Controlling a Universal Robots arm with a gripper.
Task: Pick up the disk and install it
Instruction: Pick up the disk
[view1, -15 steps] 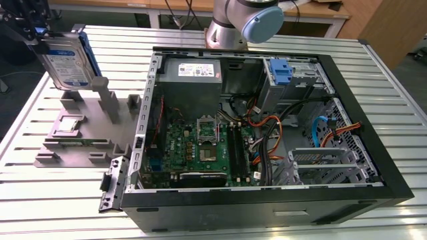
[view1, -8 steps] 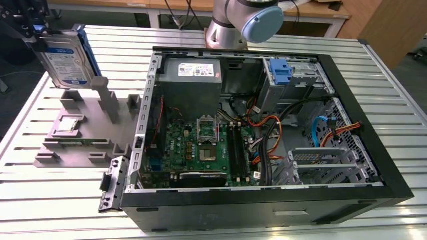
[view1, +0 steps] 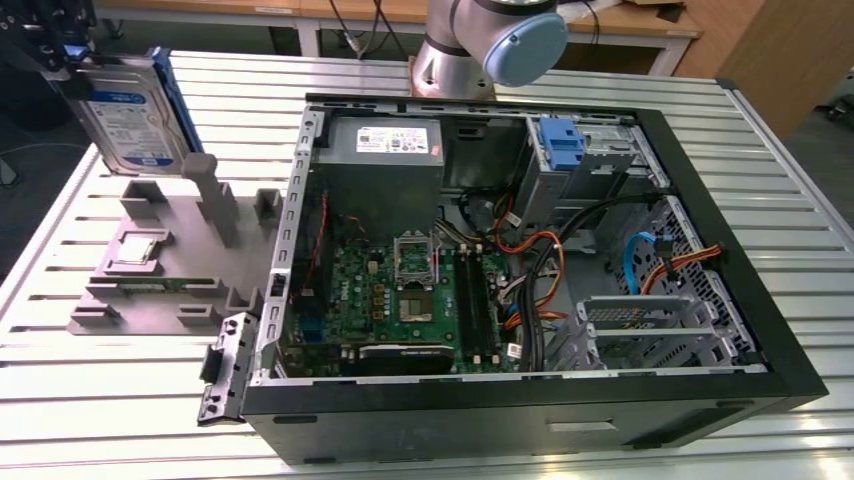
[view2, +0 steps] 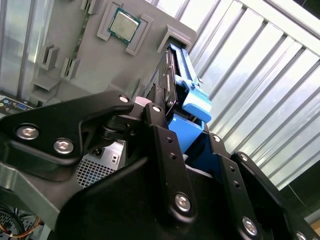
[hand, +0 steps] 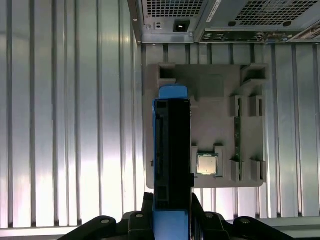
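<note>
Operator, your gripper is clamping the disk, with its black fingers closing on the two broad faces. In the exterior view the disk is hanging upright and slightly tilted, label facing the camera, at the far end of the exterior view's left. It is sitting over the far edge of the grey fixture block. I cannot tell whether its lower edge is touching the block.

In the first wrist view you are seeing the disk edge-on, with its blue caddy showing at the far end. A processor chip is lying in a pocket of the fixture block, just beside the disk's line.

The open computer case is standing on the slatted metal table, to the exterior view's right of the block and well apart from the disk. Inside it, the power supply and the green motherboard are lying exposed.
</note>
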